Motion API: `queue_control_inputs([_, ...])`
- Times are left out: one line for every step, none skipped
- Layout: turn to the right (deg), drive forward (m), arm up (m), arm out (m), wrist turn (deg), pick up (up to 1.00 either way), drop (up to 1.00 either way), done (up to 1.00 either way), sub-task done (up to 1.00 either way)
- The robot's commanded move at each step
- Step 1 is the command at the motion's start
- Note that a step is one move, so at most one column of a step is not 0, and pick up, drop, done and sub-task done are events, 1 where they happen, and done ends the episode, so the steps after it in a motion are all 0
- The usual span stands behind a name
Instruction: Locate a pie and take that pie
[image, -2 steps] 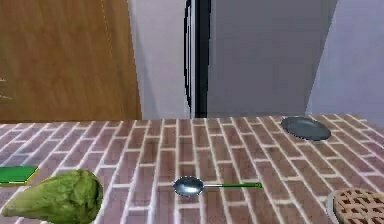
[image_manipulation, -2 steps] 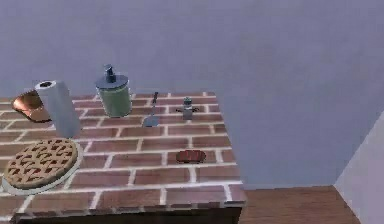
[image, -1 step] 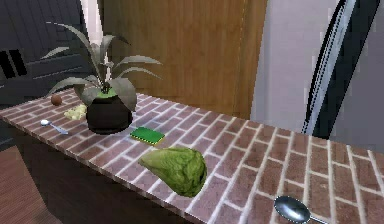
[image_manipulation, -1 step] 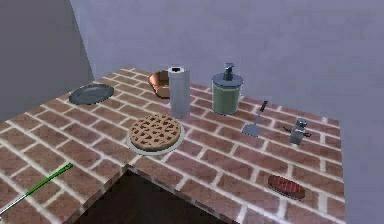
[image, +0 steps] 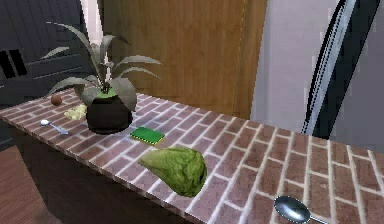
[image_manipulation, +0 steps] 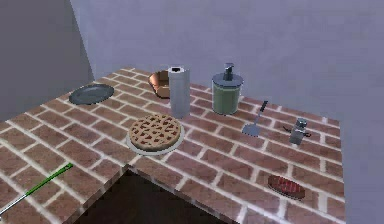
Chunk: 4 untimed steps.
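Observation:
A round pie (image_manipulation: 155, 132) with a brown lattice top lies on a pale plate on the red brick countertop (image_manipulation: 210, 160) in the arm side view, near the counter's inner front corner. Just behind it stands a white paper towel roll (image_manipulation: 179, 90).
Around the pie are a copper bowl (image_manipulation: 156, 80), a grey plate (image_manipulation: 91, 94), a green lidded jar (image_manipulation: 227, 92), a spatula (image_manipulation: 254, 122), a small metal shaker (image_manipulation: 299, 130) and a red oval thing (image_manipulation: 287, 186). The forward view's counter bears a potted plant (image: 105, 100), a lettuce (image: 177, 168) and a spoon (image: 292, 208).

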Motion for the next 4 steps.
queue_control_inputs([0.0,0.00,0.38,0.00,0.0,0.00,0.00,0.00,0.00])
queue_control_inputs([0.0,0.00,0.00,0.20,0.0,0.00,0.00,0.00,0.00])
queue_control_inputs([0.0,0.00,0.00,0.00,45.0,0.00,0.00,0.00,0.00])
queue_control_inputs([0.0,0.00,0.00,0.00,45.0,0.00,0.00,0.00,0.00])
